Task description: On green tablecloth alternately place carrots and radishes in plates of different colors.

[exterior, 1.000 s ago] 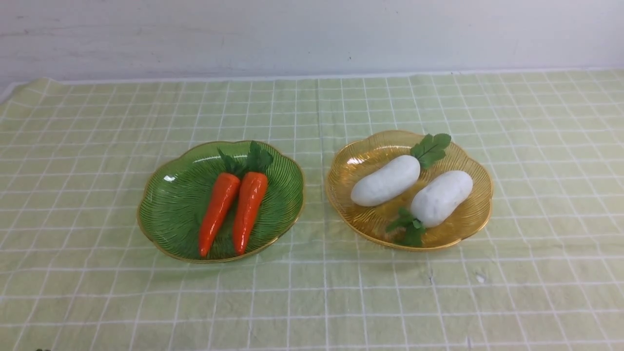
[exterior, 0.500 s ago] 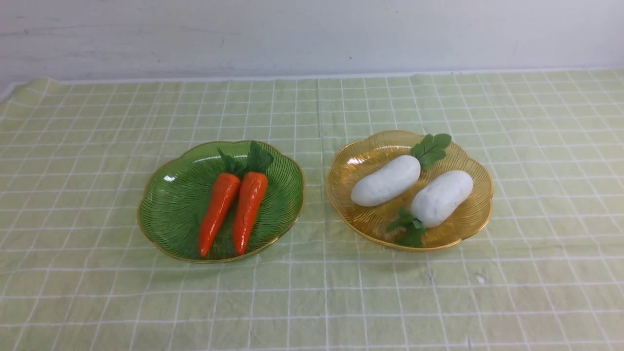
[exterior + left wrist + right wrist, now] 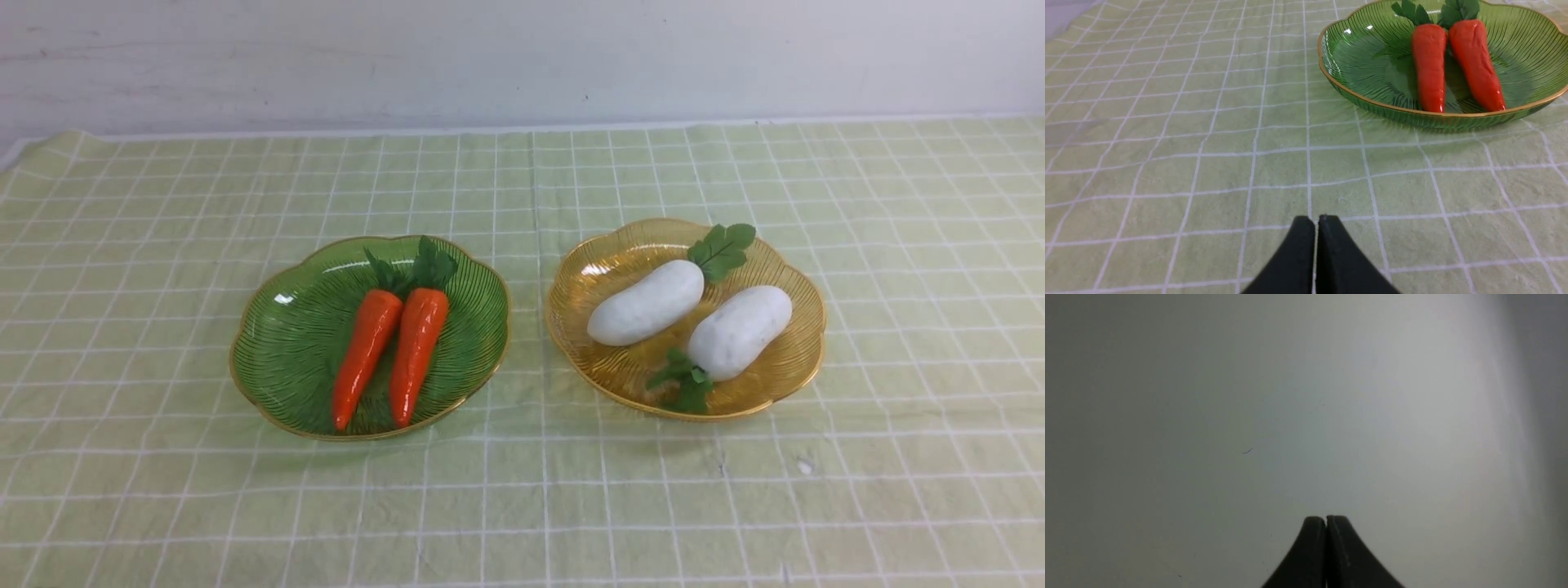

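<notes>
You find both carrots [image 3: 392, 351] lying side by side in the green plate [image 3: 277, 359], and both radishes [image 3: 690, 318] in the amber plate [image 3: 796, 359]. Each plate sits flat on the green tablecloth [image 3: 522, 506] that covers the bench, the green one to the robot's left, the amber one to its right, with a narrow strip of cloth between them.

The carrots lie nearly parallel, touching near the shoulders, leafy tops toward the far wall and tips toward the robot. The radishes lie slantwise, roughly parallel to each other but turned opposite ways: one tuft points to the far rim, the other to the near rim.

Neither arm shows in the front view. In its wrist view the left gripper [image 3: 1316, 220] has its jaws pressed together, holding nothing, low over bare cloth; the green plate lies ahead of it and off to one side, and the carrots' long axes run roughly along its line of sight. The right gripper [image 3: 1326, 519] is likewise pressed together and empty, facing only a plain grey surface, with no plate or vegetable in its view.

Judgement: with each kind sorted into its own plate, the placing appears complete. Should a piece need correcting, the left arm looks the nearer to the carrots; how the right arm stands to the radishes you cannot tell.
</notes>
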Tool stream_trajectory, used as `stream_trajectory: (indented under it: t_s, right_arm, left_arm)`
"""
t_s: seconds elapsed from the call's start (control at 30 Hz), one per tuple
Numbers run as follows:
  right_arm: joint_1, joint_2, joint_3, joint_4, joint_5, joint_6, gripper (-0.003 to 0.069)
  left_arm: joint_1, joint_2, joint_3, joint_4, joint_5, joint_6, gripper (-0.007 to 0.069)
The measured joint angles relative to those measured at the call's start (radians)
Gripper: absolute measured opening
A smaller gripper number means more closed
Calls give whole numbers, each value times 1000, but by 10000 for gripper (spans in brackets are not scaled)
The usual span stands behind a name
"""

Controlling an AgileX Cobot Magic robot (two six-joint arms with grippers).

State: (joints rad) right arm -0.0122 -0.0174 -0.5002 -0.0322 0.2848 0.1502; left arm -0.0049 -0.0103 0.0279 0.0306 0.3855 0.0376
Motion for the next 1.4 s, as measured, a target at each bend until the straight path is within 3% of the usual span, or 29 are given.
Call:
stream_trajectory:
  t_s: [0.17,0.37,0.73,1.4]
  right_arm:
    - [0,0,0,-6,0,-5,-15]
    - [-19,0,63,-97,10,-45,-15]
    - [-44,1,514,-86,20,-49,-15]
    - [-28,2,524,-79,89,-49,-15]
  left_arm:
    - [0,0,0,0,0,0,-8]
    - [0,0,0,1,0,0,-8]
    - [0,0,0,1,0,0,-8]
    - [0,0,0,1,0,0,-8]
